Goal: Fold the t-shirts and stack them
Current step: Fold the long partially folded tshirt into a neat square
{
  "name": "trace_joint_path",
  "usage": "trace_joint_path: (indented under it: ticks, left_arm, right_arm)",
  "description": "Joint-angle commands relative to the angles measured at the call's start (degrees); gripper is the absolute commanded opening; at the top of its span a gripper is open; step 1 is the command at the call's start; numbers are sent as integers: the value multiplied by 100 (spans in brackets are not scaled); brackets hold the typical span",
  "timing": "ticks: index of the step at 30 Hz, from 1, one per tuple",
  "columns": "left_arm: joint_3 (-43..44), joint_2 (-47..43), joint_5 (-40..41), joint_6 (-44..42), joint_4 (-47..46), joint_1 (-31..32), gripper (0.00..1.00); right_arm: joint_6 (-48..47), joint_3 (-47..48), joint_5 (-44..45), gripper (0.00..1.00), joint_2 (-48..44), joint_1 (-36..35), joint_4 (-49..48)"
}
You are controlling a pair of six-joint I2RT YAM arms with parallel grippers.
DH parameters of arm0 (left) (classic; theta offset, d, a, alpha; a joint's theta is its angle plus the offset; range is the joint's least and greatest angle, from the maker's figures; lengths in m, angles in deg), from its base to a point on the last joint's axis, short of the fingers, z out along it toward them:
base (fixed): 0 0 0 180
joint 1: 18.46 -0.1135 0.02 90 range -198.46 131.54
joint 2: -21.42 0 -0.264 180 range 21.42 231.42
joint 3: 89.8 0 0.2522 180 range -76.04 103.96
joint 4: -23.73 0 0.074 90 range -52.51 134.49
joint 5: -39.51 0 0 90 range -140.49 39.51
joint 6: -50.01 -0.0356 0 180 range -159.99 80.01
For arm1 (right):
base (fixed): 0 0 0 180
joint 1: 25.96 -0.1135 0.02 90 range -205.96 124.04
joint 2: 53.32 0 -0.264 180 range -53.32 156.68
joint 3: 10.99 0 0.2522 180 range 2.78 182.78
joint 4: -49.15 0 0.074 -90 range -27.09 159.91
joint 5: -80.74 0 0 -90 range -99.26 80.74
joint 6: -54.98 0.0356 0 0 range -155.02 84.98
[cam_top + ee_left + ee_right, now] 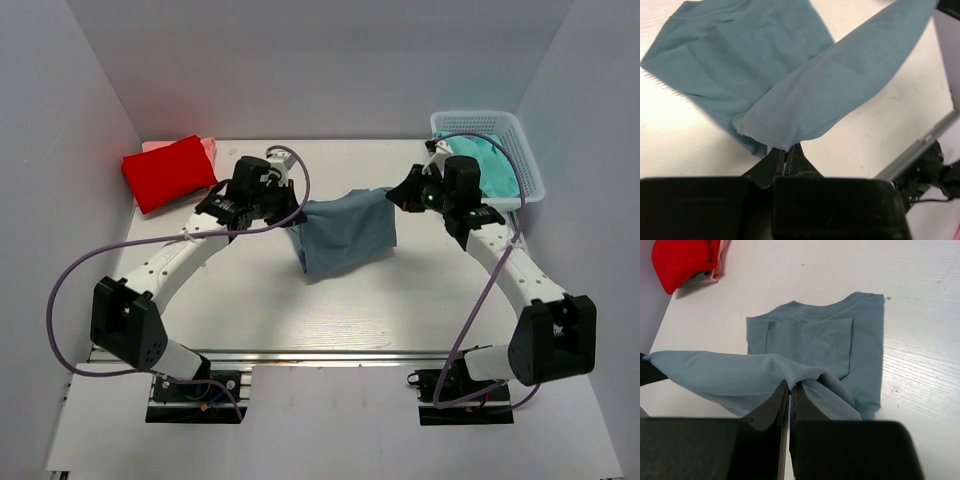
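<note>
Blue-grey t-shirt [345, 235] sitting at table [400, 300] centre, partly lifted. Far edge hanging taut between both grippers, running left to right; remainder draping toward near table edge. Lower part lying flat, neckline pointing away from right wrist camera. Left gripper [785, 154] pinching left end, jaws clamping fabric. Right gripper [790, 387] pinching right end likewise. Red t-shirt [168, 172] lying folded far left, pink t-shirt [208, 146] beneath. Teal t-shirt [492, 170] lying in basket [475, 122], far right.
</note>
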Motion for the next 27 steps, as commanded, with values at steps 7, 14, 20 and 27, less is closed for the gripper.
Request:
trace_joint_path:
  ticks: [7,14,20,27]
  left_arm:
    - [633,725,495,80,310,-386,0]
    - [695,1217,434,185,99,-746,0]
    - [1117,1885,381,185,265,-983,0]
    - [1723,2685,381,185,397,-1160,0]
  right_arm:
    - [3,1237,-130,0,1260,40,-299]
    - [73,1958,-262,0,2315,31,-281]
    - [99,2713,-349,0,3288,40,-116]
    - [302,3602,-525,0,4370,31,88]
